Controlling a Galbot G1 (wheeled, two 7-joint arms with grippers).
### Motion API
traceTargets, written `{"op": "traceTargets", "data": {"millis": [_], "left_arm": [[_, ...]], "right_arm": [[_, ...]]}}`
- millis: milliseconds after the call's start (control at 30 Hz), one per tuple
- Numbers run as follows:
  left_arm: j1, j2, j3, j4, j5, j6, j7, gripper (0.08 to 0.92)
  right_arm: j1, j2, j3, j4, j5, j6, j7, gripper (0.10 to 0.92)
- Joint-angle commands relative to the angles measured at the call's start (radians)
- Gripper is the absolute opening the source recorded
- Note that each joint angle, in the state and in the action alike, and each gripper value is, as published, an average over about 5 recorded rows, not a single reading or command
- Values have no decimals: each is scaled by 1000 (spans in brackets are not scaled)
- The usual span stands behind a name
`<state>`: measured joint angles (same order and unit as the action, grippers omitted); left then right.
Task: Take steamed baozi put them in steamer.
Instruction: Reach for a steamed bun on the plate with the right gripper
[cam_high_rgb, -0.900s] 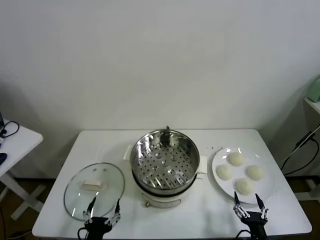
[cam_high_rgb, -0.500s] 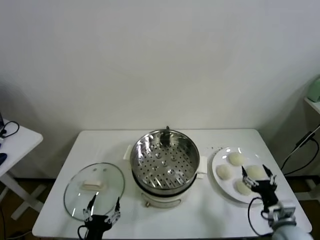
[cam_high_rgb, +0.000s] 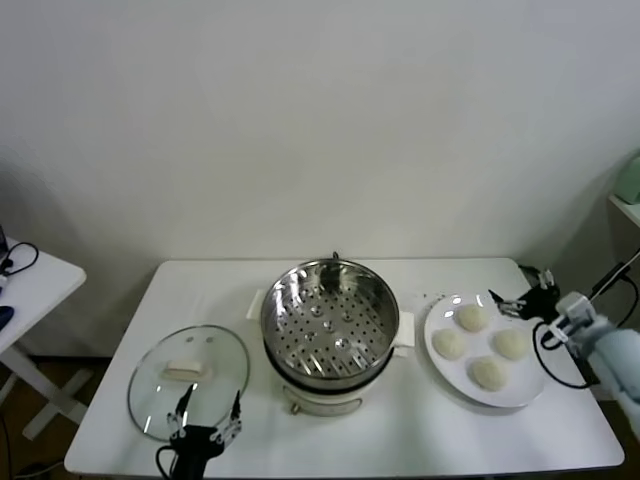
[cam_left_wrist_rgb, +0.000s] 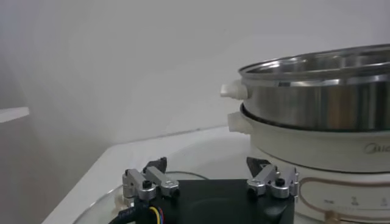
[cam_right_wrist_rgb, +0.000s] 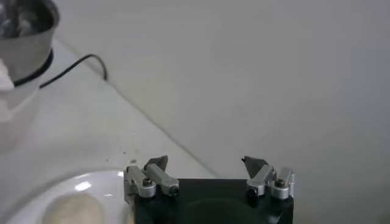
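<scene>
Right end effector (cam_high_rgb: 522, 287), jaws spread wide and empty, hovers beside four soft, light steamed baozi (cam_high_rgb: 472, 319); best cradled gently around their domed sides.

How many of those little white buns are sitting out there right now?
4, all on the white plate right of the steamer: one at the back, one on the left, one on the right, one nearest the front. None are in the steamer.

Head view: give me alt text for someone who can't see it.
Four baozi sit on a white plate; the open right gripper hovers at its far right edge. The steamer is empty, and the left gripper is by the glass lid.
</scene>
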<state>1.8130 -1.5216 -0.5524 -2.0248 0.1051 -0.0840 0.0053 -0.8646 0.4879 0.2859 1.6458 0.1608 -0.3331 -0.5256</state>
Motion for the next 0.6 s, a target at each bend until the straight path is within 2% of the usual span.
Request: {"op": "traceTargets", "data": {"millis": [33, 167, 333, 467, 600], "left_arm": [[-2, 0, 1, 4, 5, -4, 0, 823], [-4, -4, 2, 5, 11, -6, 0, 823], [-2, -8, -1, 1, 15, -8, 0, 823], [4, -8, -10, -2, 17, -13, -1, 823], [0, -11, -17, 4, 18, -15, -3, 823]], "right_arm": [[683, -205, -715, -186, -88, 104, -342, 823], [988, -152, -1086, -274, -106, 157, -448, 823], [1264, -32, -1375, -417, -51, 213, -527, 823], [1332, 72, -1497, -535, -37, 257, -571, 823], [1268, 178, -1462, -661, -20, 277, -594, 823]]}}
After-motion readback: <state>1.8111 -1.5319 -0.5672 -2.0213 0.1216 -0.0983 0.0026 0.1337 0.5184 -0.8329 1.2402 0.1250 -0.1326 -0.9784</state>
